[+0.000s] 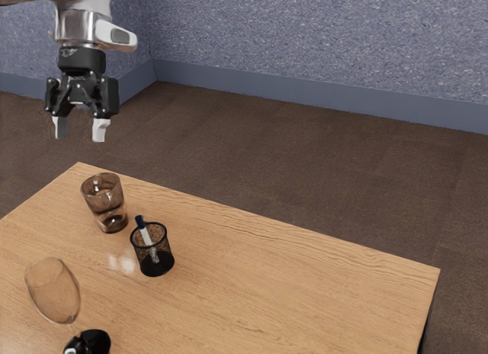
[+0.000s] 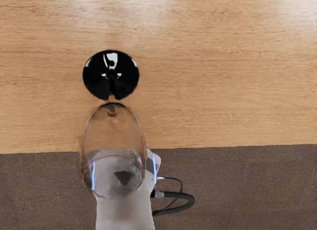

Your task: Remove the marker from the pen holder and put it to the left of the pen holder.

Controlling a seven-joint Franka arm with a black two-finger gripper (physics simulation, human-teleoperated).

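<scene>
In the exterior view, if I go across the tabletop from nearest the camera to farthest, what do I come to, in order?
Wine glass, then pen holder with the marker in it, then tumbler.

Here's the table (image 1: 267, 285), smooth wood, grain showing, a soft sheen on it! The pen holder (image 1: 156, 267), black mesh, metal by its look; the marker (image 1: 146, 234), smooth plastic-looking. From the holder, in the exterior view: at ten o'clock, a tumbler (image 1: 103, 189), brown see-through glass, shiny! At eight, the wine glass (image 1: 55, 297), clear, glossy, its black foot (image 2: 110, 74) polished. At eleven, the gripper (image 1: 80, 129), dark, satin. Wall (image 1: 305, 49) rough, speckled; floor (image 1: 290, 156) matt, carpet-like.
</scene>
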